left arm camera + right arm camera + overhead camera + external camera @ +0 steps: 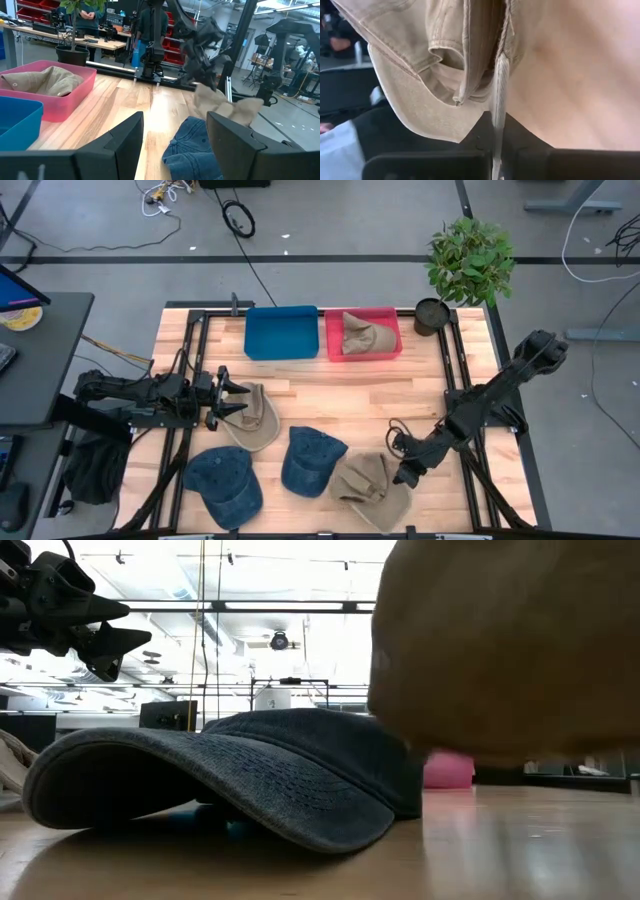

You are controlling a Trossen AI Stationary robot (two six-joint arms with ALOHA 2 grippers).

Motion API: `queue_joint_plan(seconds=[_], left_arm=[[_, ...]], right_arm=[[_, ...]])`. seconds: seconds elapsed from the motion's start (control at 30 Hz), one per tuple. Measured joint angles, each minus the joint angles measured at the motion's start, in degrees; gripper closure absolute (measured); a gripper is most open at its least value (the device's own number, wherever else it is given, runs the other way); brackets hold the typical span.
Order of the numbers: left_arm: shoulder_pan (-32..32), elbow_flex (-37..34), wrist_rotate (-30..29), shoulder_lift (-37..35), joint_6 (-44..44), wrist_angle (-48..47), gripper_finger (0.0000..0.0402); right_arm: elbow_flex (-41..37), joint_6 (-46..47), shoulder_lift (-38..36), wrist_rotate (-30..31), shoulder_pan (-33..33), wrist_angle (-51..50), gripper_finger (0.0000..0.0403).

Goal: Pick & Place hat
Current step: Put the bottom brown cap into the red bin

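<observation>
My right gripper [403, 473] is shut on a tan hat [372, 488] near the table's front edge. The hat also shows in the right wrist view [420, 95], in the left wrist view [222, 106] and as a large tan blur in the low view [500, 640]. My left gripper [236, 402] is open and empty, level above the edge of a second tan hat [257, 420] lying at the left. Two blue denim hats [224, 482] [310, 461] lie on the table in front. A third tan hat [362, 333] lies in the red bin [390, 352]. My right gripper pinches a thin edge of cloth at the tan hat's rim [498, 125] between its two fingers. The fingers come slanting down from the table's right. In the low view the hat's underside [470, 745] hangs clear of the table.
A blue bin [281, 333] stands beside the red bin at the far edge. A potted plant [468, 265] stands at the far right corner. Bare wood lies in the table's middle, between the bins and the hats.
</observation>
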Motion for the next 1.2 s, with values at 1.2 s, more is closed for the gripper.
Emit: queue_joint_plan(seconds=[1.2], left_arm=[[0.0, 0.0, 0.0, 0.0, 0.0, 0.0, 0.0181]], right_arm=[[40.6, -59.9, -4.8, 46.6, -29.5, -63.8, 0.0396]])
